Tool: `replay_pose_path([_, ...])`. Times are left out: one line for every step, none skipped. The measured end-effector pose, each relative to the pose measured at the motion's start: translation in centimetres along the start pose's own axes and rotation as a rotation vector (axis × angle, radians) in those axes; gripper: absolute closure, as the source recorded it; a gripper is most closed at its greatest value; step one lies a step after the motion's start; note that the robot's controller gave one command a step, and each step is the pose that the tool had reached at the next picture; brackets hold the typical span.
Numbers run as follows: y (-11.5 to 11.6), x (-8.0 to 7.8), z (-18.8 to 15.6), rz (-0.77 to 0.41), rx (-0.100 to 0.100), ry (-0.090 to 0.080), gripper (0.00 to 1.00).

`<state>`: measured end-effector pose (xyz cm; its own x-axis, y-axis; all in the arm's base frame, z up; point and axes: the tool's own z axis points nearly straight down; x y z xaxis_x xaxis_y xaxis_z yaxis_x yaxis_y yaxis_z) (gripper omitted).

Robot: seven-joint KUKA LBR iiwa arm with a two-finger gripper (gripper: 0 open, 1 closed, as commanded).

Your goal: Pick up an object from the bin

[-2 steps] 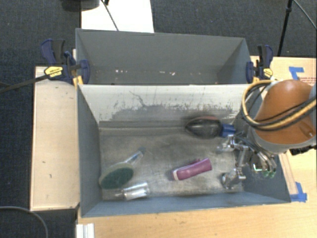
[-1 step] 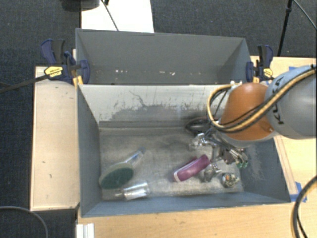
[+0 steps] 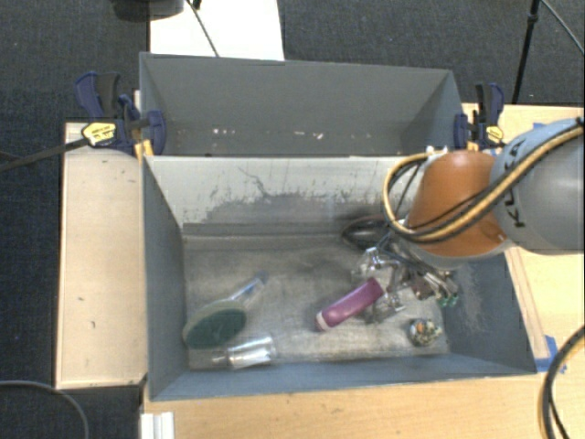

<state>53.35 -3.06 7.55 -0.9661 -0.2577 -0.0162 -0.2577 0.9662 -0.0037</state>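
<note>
While my gripper (image 3: 391, 286) sits right of centre, at the right end of the purple tube (image 3: 350, 305), I can't tell its opening; grasp step, I judge: close firmly, then lift

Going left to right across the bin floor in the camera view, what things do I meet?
From the left: dark green round pad → purple cylinder → small speckled ball. The clear tube is left out: it overlaps the pad.
</note>
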Motion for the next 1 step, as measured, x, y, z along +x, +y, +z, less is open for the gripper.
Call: replay_pose_path([-1.83,1.5,-12.99,0.003,0.0,0.008,1.0])
